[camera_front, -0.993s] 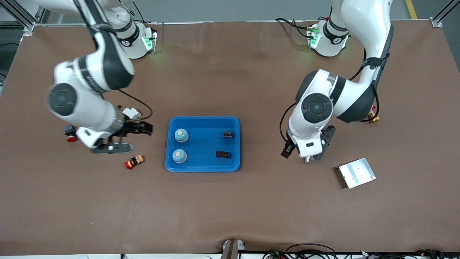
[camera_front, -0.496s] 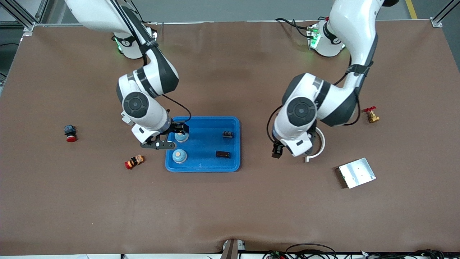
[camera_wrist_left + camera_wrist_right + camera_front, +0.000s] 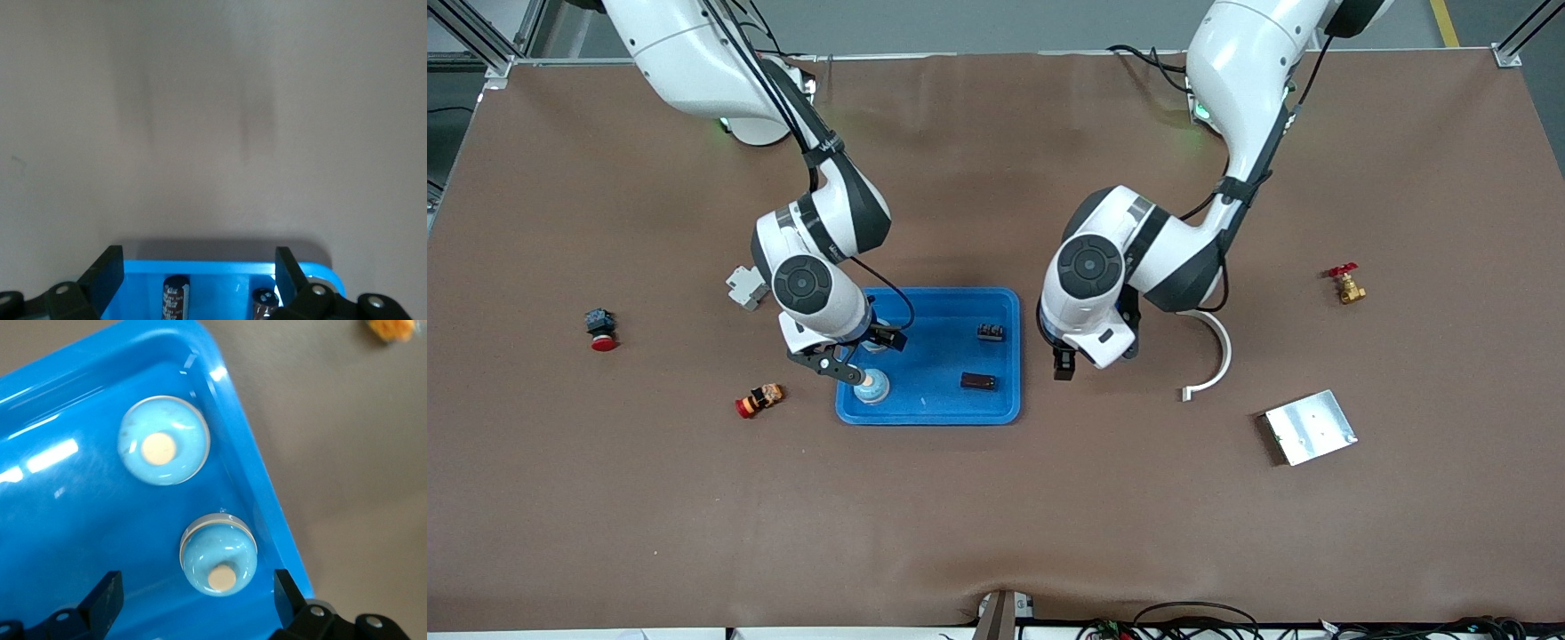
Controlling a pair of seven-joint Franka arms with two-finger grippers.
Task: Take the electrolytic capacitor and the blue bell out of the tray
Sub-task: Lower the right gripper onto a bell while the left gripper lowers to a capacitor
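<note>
The right gripper point(image 3: 854, 360) hangs with its jaws wide over the end of the tray point(image 3: 934, 307) toward the right arm, above the two blue bells point(image 3: 219, 555), which stand side by side inside the rim; judge this spread as clearance to take one bell. The electrolytic capacitor point(image 3: 978, 381) lies on its side in the tray's end toward the left arm, beside a small dark component point(image 3: 990, 332). The left gripper point(image 3: 1062, 363), jaws also wide and empty, sits just outside that rim, probably lined up to reach the capacitor.
</note>
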